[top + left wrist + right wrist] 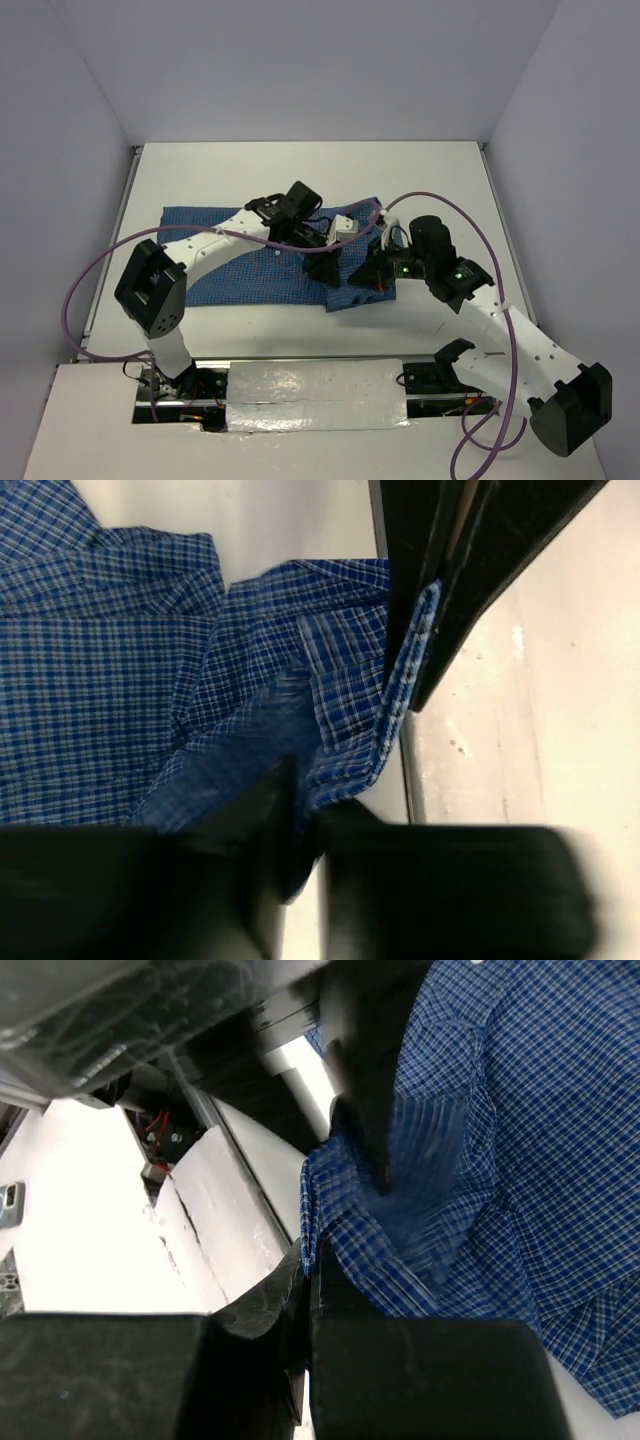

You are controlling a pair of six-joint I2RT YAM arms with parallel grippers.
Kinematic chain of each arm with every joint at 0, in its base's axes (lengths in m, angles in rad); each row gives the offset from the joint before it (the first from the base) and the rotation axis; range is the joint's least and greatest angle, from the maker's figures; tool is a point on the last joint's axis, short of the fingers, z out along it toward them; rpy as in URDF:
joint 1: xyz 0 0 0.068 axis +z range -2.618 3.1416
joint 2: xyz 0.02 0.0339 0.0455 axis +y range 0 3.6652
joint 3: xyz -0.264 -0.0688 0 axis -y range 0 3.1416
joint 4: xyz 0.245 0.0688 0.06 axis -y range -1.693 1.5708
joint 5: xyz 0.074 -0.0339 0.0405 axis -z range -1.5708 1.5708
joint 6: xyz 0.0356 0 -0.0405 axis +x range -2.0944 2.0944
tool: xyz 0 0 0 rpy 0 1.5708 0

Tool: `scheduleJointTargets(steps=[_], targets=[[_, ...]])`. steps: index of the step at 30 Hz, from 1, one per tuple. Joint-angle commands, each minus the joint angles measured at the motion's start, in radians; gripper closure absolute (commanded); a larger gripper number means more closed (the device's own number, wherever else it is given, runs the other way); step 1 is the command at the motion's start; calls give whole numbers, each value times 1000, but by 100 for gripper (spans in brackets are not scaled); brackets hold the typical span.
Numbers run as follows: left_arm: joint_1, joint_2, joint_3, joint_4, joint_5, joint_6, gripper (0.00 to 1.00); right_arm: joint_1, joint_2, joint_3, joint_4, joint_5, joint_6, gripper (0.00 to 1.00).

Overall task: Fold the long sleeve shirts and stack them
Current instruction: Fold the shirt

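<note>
Closely, left hand (323,266), right hand (367,276) pinching shirt (232,276)

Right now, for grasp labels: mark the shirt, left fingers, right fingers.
blue checked shirt (238,276): top view, spread body.
left fingers (450,890): left wrist view, both fingers.
right fingers (420,1380): right wrist view, both fingers.

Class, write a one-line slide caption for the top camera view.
Left gripper and right gripper pinch the blue shirt side by side on the white table.

From above, arms (215,243) hide part of the shirt (240,280); wrist views crop it, their near fingers (450,890) blurred
</note>
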State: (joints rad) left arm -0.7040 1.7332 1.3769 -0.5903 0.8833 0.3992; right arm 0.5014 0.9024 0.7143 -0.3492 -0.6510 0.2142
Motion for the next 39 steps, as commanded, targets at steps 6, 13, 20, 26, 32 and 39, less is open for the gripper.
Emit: scheduleJointTargets(steps=[6,13,20,26,32,39], targets=[[-2,0,126,-141,-58,161,100,3,10,-22,18,23,-12,40],[-2,-17,154,-258,-72,259,100,6,50,-76,76,117,54,52],[-2,-52,238,-443,-130,432,100,15,-5,-55,44,85,54,100],[-2,-119,307,-562,-155,500,100,121,-89,-21,-33,85,114,100],[-2,-196,298,-565,-165,507,100,291,-109,33,-85,154,218,100],[-2,-280,228,-502,-176,503,100,407,-125,54,-140,232,273,100]])
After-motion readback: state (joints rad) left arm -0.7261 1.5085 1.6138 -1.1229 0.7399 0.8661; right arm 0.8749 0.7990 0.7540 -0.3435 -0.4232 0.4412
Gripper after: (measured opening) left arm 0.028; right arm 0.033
